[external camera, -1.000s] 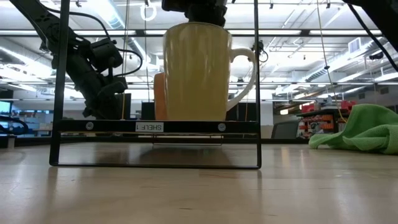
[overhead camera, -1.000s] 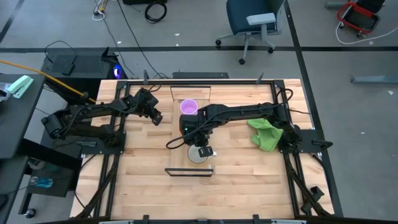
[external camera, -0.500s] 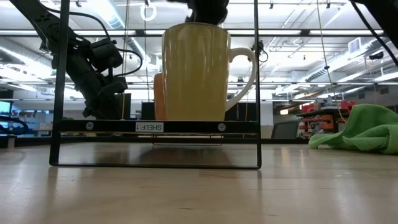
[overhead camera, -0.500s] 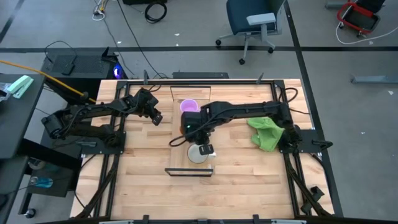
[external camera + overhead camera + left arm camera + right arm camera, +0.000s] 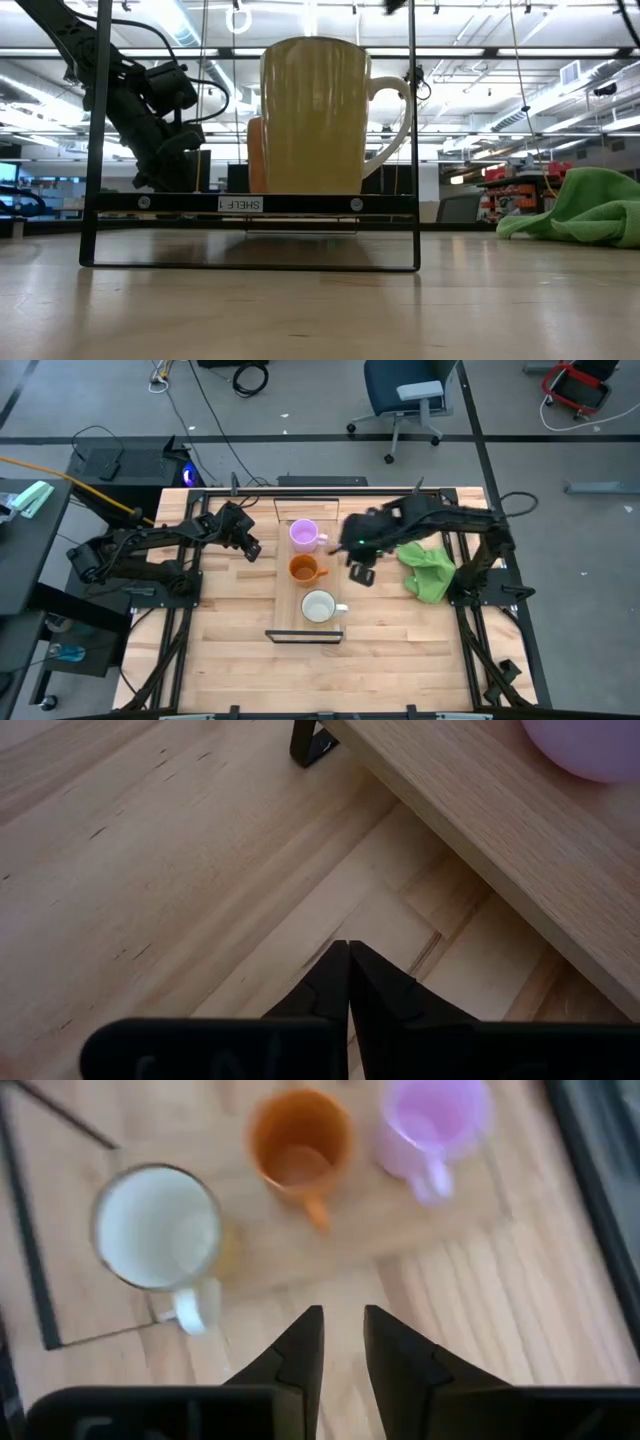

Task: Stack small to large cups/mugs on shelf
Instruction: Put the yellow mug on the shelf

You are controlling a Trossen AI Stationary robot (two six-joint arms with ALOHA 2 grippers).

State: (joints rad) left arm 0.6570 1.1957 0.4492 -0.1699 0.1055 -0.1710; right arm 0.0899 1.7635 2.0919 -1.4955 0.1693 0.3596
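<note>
Three mugs stand upright on their bases in a row on the light-wood shelf [image 5: 290, 625]. The purple mug [image 5: 304, 535] is at the far end, the orange mug [image 5: 302, 569] is in the middle, and the white mug [image 5: 319, 606] is at the near end. My right gripper [image 5: 360, 572] hangs to the right of the shelf, above the table, open and empty. Its wrist view shows the white mug [image 5: 158, 1228], the orange mug [image 5: 300, 1142] and the purple mug [image 5: 432, 1118]. My left gripper [image 5: 249, 548] is shut and empty, left of the shelf's far end.
A green cloth [image 5: 427, 574] lies on the table at the right, close to my right arm. The shelf's thin black frame [image 5: 250, 203] stands at its near end in the low view. Bare tabletop lies near the front edge [image 5: 330, 680].
My right gripper has risen from just above the white mug and gone toward the table's right and far side, clear of the shelf. The orange mug, covered by the arm before, now shows. The white mug stays upright on the shelf.
</note>
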